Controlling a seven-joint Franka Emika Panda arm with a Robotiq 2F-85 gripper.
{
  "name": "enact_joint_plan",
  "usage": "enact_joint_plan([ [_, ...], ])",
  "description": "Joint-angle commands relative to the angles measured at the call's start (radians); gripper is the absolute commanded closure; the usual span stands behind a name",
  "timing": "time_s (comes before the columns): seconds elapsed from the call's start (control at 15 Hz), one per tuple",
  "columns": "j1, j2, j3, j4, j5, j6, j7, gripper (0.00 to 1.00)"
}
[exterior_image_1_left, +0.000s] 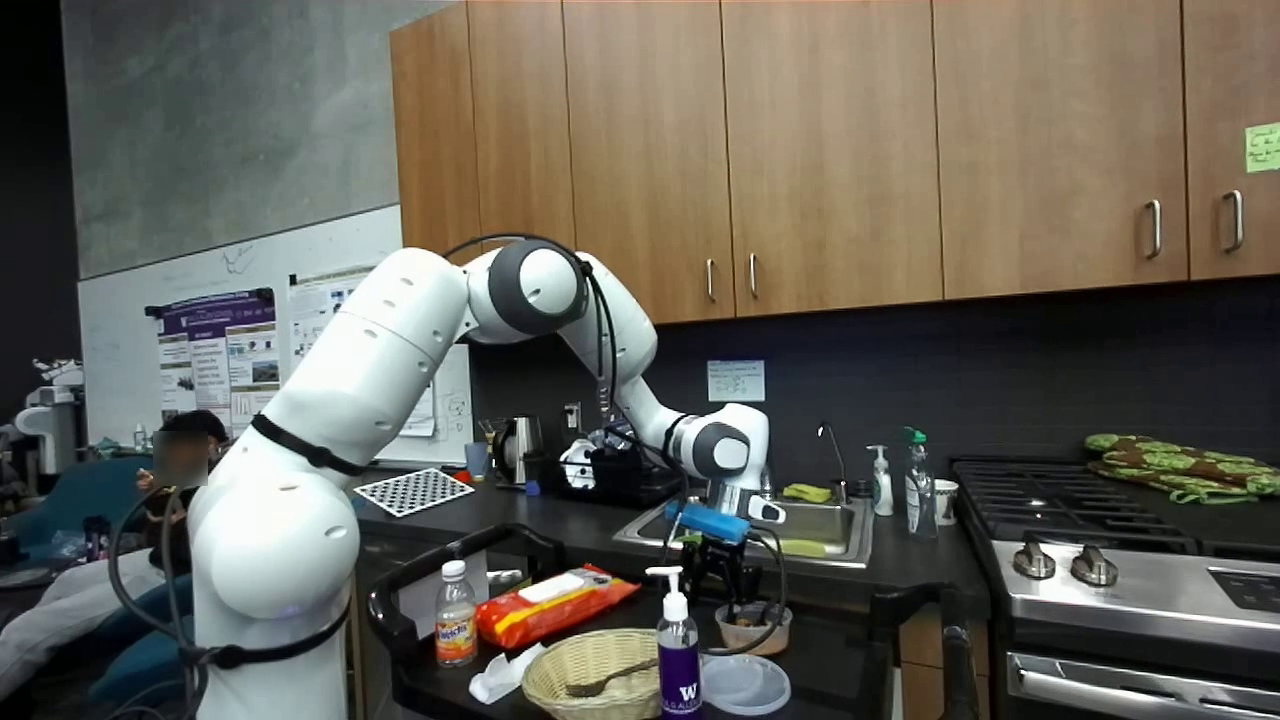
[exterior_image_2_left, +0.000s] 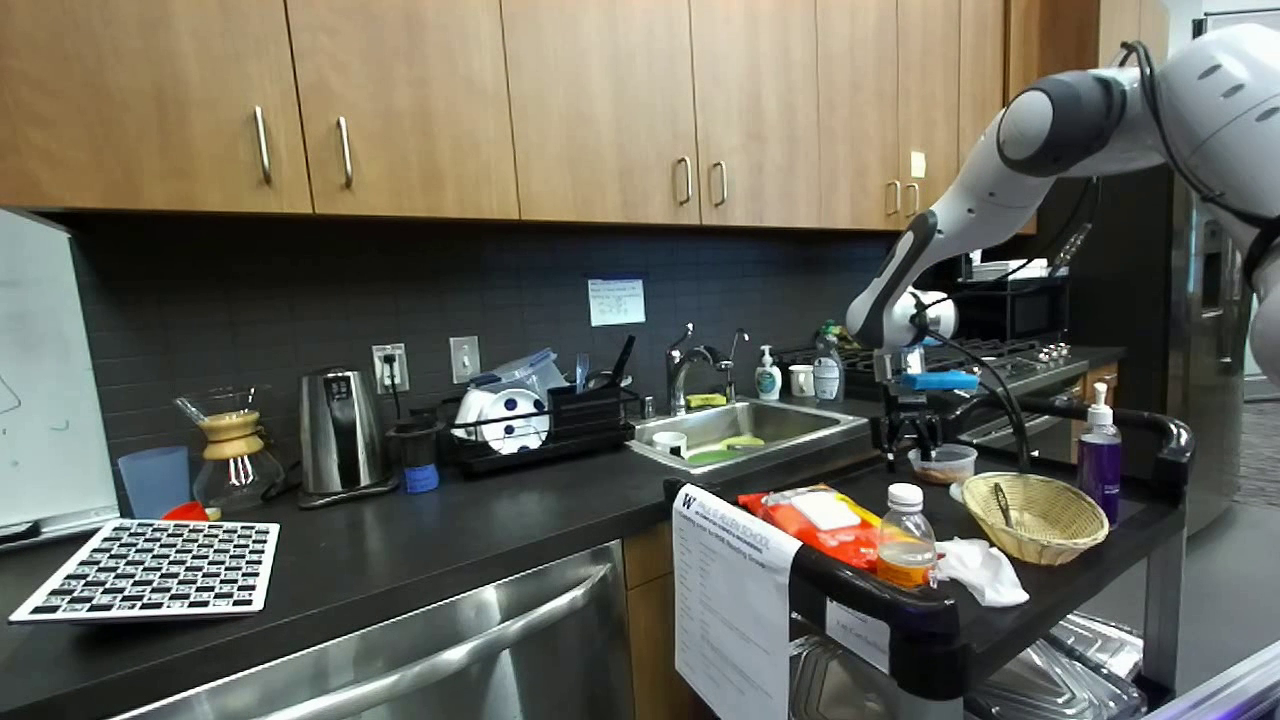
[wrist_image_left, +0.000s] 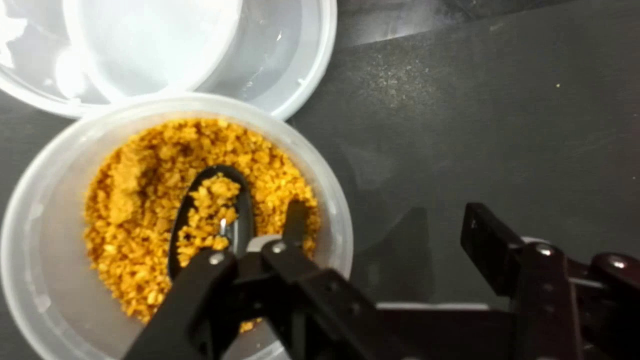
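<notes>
My gripper (wrist_image_left: 386, 217) is open with the tub's rim between its fingers. In both exterior views the gripper (exterior_image_1_left: 728, 585) (exterior_image_2_left: 905, 450) points down over the black cart, at the clear plastic tub (exterior_image_1_left: 768, 634) (exterior_image_2_left: 948, 464). In the wrist view, the tub (wrist_image_left: 330, 180) holds orange-yellow crumbs (wrist_image_left: 270, 170). A black spoon (wrist_image_left: 245, 200) lies in them with crumbs in its bowl; its handle is hidden behind the gripper. One finger is at the tub's inside edge, the other beyond its rim over the dark surface. A clear lid (wrist_image_left: 285, 65) (exterior_image_1_left: 745, 688) lies beside the tub.
On the cart stand a wicker basket (exterior_image_1_left: 560, 680) (exterior_image_2_left: 1050, 505) with a fork, a purple pump bottle (exterior_image_1_left: 680, 660), a capped bottle (exterior_image_1_left: 456, 615), a red packet (exterior_image_1_left: 530, 620) and a white napkin (exterior_image_2_left: 985, 572). A sink (exterior_image_2_left: 830, 425), counter and stove (exterior_image_1_left: 1130, 580) lie behind.
</notes>
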Motion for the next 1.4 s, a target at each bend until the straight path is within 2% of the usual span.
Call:
enact_joint_plan([
  [0.0, -0.016, -0.022, 0.031, -0.040, 0.050, 0.023, -0.027, 0.05],
  [0.13, -0.016, -0.034, 0.042, -0.061, 0.079, 0.033, -0.030, 0.00],
  [0.6, -0.009, -0.098, 0.082, -0.153, 0.172, 0.082, -0.066, 0.00],
  [1.07, 0.027, -0.161, 0.149, -0.231, 0.247, 0.094, -0.108, 0.00],
  [1.33, 0.045, -0.197, 0.170, -0.327, 0.292, 0.107, -0.116, 0.00],
])
